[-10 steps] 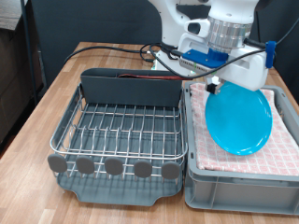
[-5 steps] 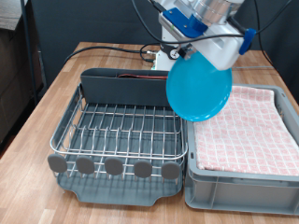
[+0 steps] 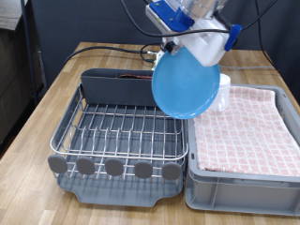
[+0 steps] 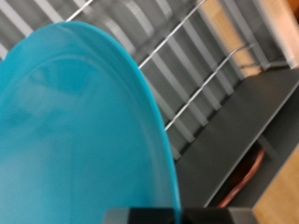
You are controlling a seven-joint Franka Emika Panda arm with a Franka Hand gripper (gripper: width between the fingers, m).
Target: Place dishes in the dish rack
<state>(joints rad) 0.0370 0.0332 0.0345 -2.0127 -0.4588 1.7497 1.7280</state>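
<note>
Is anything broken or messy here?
Nothing stands out. The end effector holds the blue plate upright in the air above the dish rack; no cracks or spills show.

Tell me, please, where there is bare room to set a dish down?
The wire grid of the dish rack lies bare between its trough and front feet. It is crowded at its right edge, where the pincer holds the blue plate above it.
</note>
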